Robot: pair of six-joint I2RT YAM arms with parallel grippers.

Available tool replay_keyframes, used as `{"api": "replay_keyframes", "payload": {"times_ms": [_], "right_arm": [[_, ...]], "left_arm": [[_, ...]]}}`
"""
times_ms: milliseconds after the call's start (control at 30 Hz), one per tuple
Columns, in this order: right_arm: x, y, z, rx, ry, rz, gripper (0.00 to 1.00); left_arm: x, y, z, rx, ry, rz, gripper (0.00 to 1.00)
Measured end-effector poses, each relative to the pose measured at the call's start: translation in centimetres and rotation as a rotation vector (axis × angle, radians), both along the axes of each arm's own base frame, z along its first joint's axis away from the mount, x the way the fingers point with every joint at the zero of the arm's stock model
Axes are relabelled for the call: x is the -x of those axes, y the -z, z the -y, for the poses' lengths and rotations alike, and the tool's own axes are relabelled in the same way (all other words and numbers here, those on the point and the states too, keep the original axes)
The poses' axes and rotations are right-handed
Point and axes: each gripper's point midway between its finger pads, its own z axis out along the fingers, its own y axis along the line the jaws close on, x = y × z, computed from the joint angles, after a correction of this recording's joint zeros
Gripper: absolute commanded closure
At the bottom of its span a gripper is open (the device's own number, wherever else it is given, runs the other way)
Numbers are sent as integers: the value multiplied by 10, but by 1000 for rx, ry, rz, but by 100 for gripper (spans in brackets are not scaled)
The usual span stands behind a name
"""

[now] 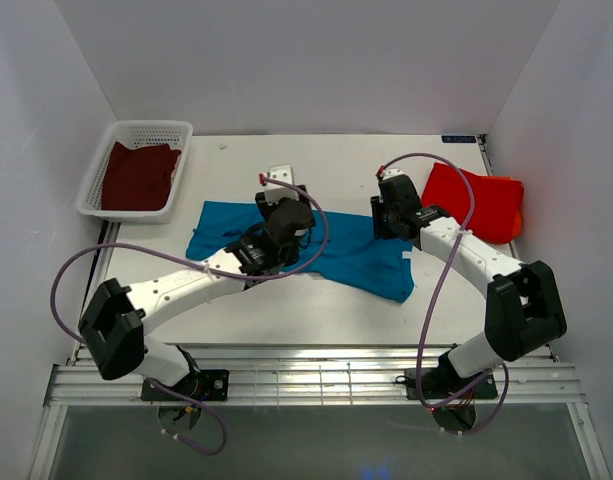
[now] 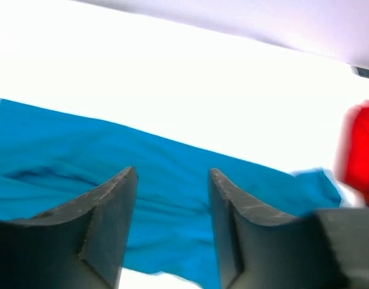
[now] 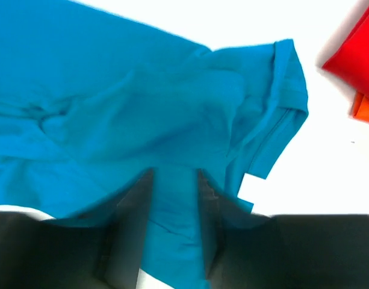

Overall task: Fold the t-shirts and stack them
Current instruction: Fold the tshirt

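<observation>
Teal t-shirt lies spread mid-table, both my pincers over it.
My left gripper is released, jaws apart above the cloth. My right gripper is empty, blurred fingers apart above the cloth. Red-orange t-shirt far right, maroon t-shirt in basket.

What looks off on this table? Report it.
The teal t-shirt lies slanted and rumpled across the middle, unfolded, one sleeve jutting out. The maroon t-shirt sits bunched in the white basket, not stacked.
</observation>
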Motion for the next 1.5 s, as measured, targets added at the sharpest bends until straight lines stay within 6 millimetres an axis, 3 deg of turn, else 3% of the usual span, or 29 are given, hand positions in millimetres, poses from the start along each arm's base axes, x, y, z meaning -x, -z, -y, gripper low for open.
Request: {"api": "replay_keyframes", "payload": {"times_ms": [33,67,167,300,367,433,733,900,1300,1500], "right_arm": [[3,3,0,3,-2,-2,83],[7,8,0,4,0,-14,90],[23,29,2,14,11,-72,92],[38,50,3,36,14,-139,92],[42,57,2,41,16,-160,92],[45,63,1,45,21,-181,92],[52,76,-1,50,35,-224,92],[55,95,-2,77,42,-286,92],[11,95,-16,131,66,-289,92],[-32,92,-14,170,91,-274,92]], "left_arm": [[0,-7,-15,5,-42,22,84],[-3,-8,-33,2,-94,30,99],[-16,27,-94,-60,-275,-30,100],[-19,117,-173,-235,-483,-234,100],[-10,155,-197,-319,-537,-336,100],[-2,175,-208,-368,-558,-398,100],[4,193,-228,-402,-607,-460,100],[6,205,-230,-419,-593,-507,100],[5,216,-221,-434,-583,-604,100],[20,216,-213,-368,-561,-635,100]]}}
